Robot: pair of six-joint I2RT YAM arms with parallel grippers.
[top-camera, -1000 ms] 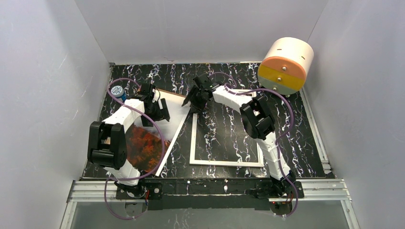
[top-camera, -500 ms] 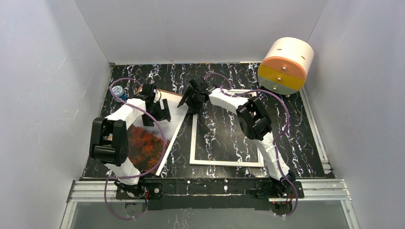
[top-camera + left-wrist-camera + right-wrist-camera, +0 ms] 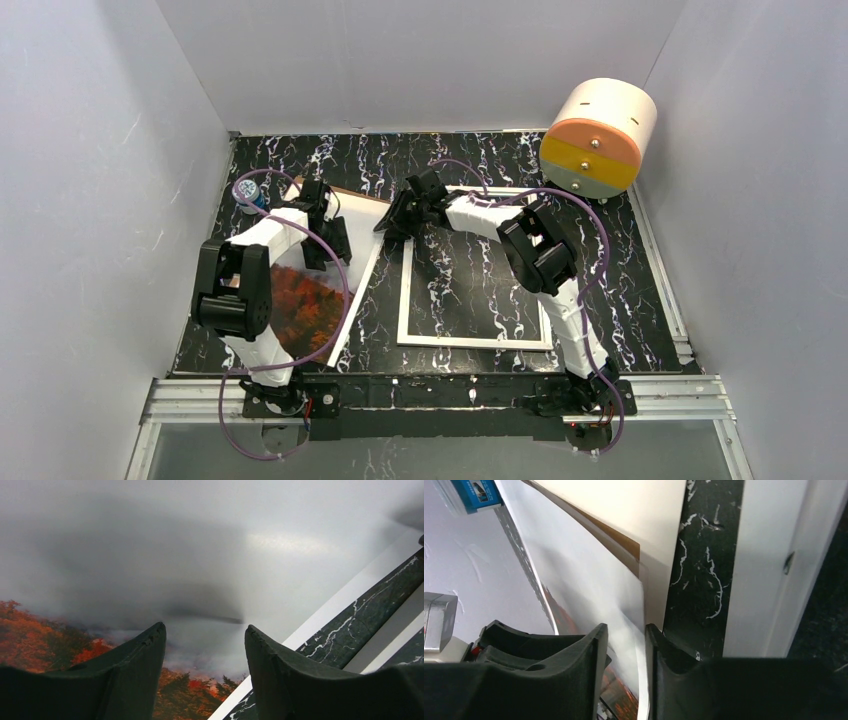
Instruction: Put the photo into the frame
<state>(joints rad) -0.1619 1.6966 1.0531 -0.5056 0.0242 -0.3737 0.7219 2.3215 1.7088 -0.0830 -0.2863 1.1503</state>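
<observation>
Both grippers have narrowed, the right gripper (image 3: pixel 626 630) shifting left to the photo (image 3: pixel 310 305), which lies left of the frame (image 3: pixel 470 342) over a brown board (image 3: pixel 624 540). Its jaws straddle the sheet's right edge, gap wider than the paper: no grip yet. Left gripper (image 3: pixel 205 630) hovers half open above the misty area, empty. Paper judged light, limp, crease-prone: pinch the white border, support two edges.

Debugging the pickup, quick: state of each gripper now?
Left gripper: open, over the photo.
Right gripper: jaws narrow around the photo's edge; grip cannot be told.
</observation>
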